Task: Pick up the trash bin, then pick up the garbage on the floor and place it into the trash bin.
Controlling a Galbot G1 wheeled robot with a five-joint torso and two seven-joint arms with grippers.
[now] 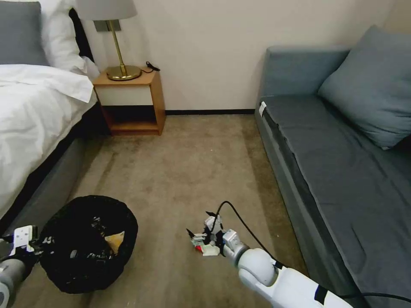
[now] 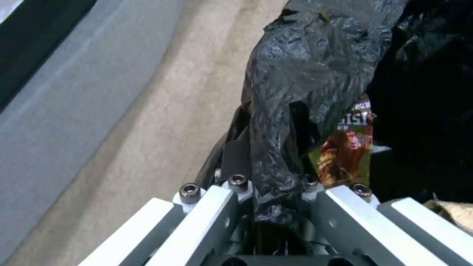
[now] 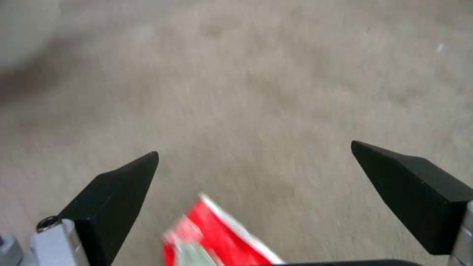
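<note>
Right gripper [image 3: 254,173] spread wide, low over carpet [image 1: 180,171], red-and-white packet [image 3: 217,236] between its fingers, unpinched. Left gripper [image 2: 276,192] clamped on crinkled black liner of trash bin [image 1: 87,244], yellow wrapper [image 1: 114,241] inside. Bin beside bed [image 1: 38,124]; sofa [image 1: 342,162] on right.

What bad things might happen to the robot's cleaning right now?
1. The left pincer seems to pinch mostly the thin black bag on the rim of the trash bin, so the bag might tear or slip.
2. The right pincer is wide open over the red-and-white packet on the carpet; the flat packet might slide away instead of being grabbed.
</note>
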